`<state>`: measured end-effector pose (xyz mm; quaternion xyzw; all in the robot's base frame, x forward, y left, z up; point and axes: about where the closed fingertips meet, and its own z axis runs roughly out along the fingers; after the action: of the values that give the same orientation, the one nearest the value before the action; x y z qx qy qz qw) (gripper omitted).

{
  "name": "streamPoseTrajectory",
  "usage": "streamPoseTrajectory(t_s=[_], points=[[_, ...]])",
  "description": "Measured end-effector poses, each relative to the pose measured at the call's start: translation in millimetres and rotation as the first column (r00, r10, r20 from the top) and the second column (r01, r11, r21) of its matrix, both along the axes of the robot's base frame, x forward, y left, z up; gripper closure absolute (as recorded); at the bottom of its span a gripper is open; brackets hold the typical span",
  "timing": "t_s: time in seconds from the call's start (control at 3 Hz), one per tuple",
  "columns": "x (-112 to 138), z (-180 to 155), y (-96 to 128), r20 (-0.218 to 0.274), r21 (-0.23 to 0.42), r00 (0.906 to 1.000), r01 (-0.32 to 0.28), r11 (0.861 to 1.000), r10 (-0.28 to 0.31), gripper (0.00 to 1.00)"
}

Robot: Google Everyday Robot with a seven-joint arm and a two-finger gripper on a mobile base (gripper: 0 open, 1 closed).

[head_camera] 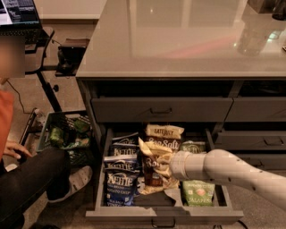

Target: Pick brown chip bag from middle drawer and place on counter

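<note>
The middle drawer (164,214) stands pulled open below the grey counter (178,40). My arm reaches in from the right, and my gripper (164,166) is over the drawer's middle, shut on a crumpled brown chip bag (151,170). The bag is tilted up with its cream corner raised, and it hides most of the fingers. A second brown "Sea Salt" bag (164,135) stands upright at the back of the drawer.
Blue Kettle bags (119,179) fill the drawer's left side and green bags (197,192) lie on its right. A seated person (27,179) is at the left by a green basket (67,134). A desk with a laptop (18,13) is at the far left.
</note>
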<state>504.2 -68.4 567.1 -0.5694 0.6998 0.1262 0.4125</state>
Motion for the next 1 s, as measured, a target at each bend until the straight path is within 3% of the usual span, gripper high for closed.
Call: streamPoseTrajectory(t_s=[0.33,0.67,1.0], points=[[3.9,58.8,-10.8,0.025,0.0,0.9992,-0.033,0.999,0.033,1.0],[29.9,134.0,-38.2,0.084,-0.01,0.9957,-0.039,0.999,0.04,1.0],[29.9,134.2,-38.1,0.084,-0.01,0.9956,-0.039,0.999,0.04,1.0]])
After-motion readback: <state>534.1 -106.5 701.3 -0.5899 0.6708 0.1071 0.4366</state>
